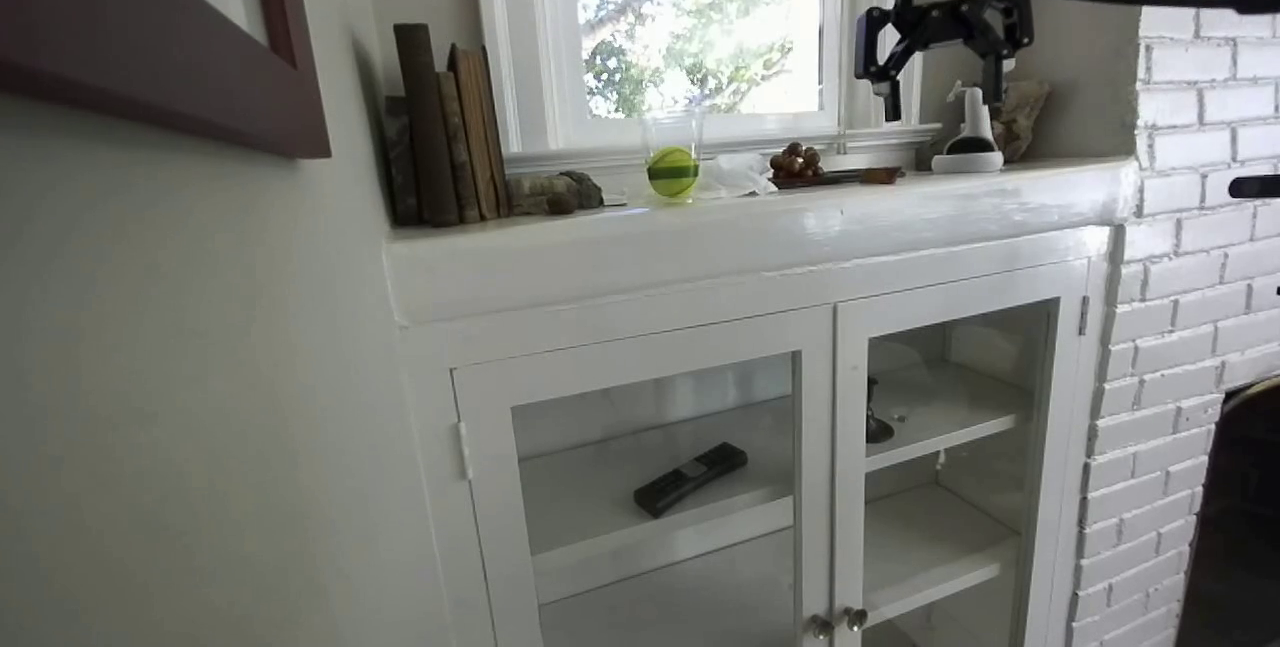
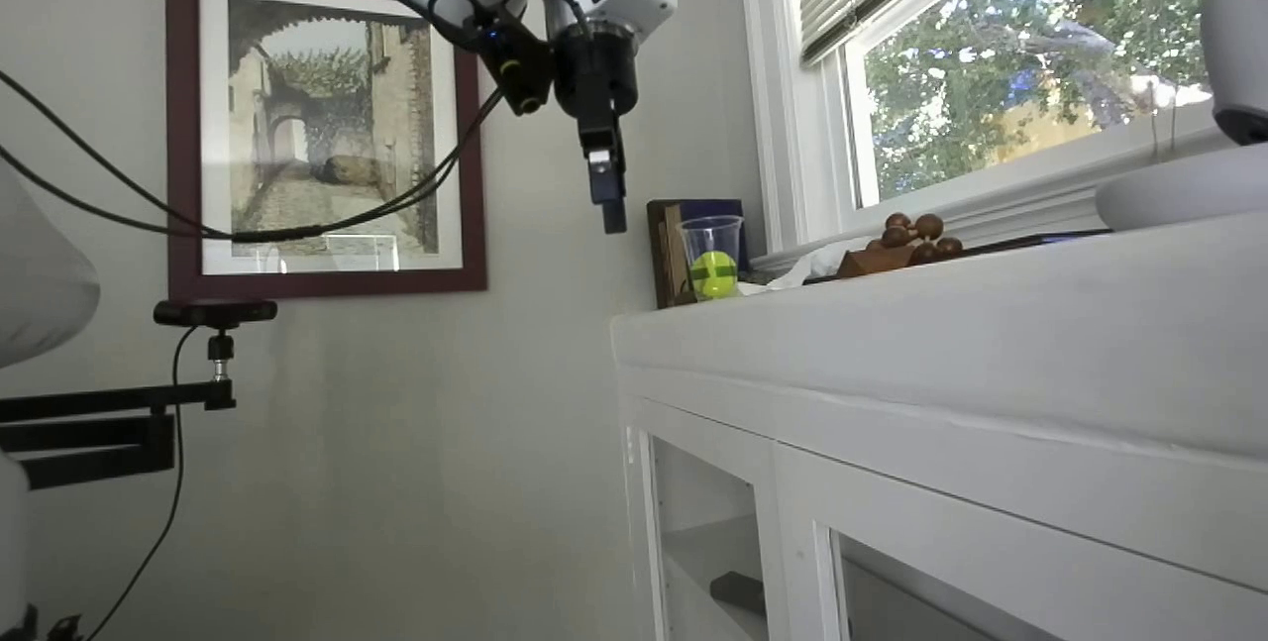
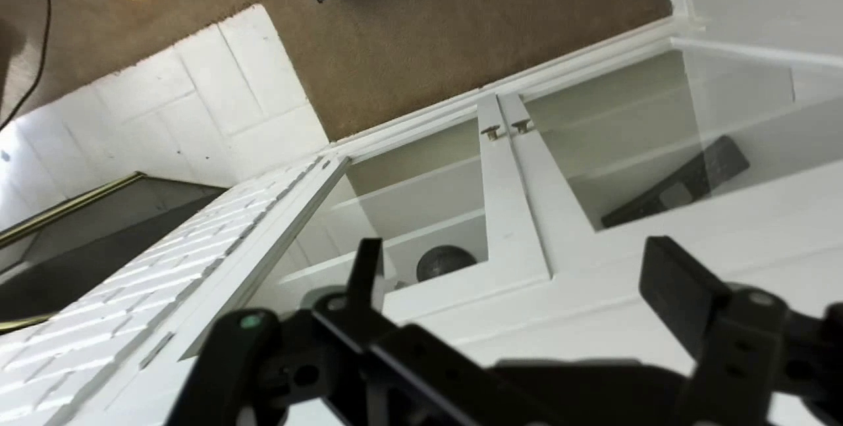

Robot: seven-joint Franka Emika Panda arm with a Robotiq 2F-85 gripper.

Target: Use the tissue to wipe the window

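The white tissue [image 1: 738,176] lies crumpled on the ledge below the window [image 1: 700,37], between a clear cup and a brown bead cluster. It also shows in an exterior view [image 2: 810,267], partly hidden behind the beads. The window [image 2: 1030,76] shows foliage and daylight, with a blind at its top. My black gripper [image 1: 942,99] hangs fingers down above ledge height, to the right of the tissue in that exterior view. In an exterior view, the gripper [image 2: 612,220] appears left of the ledge, apart from it. In the wrist view the gripper [image 3: 515,248] is open and empty; tissue and window are out of view.
The ledge [image 1: 760,232] holds books [image 1: 440,127], a cup [image 1: 672,157] with a yellow-green ball, beads [image 1: 797,161] and a white device [image 1: 968,142]. Glass-doored cabinets [image 3: 520,215] stand below. A framed picture [image 2: 327,126] hangs on the wall. White brick [image 1: 1200,127] stands beside the ledge.
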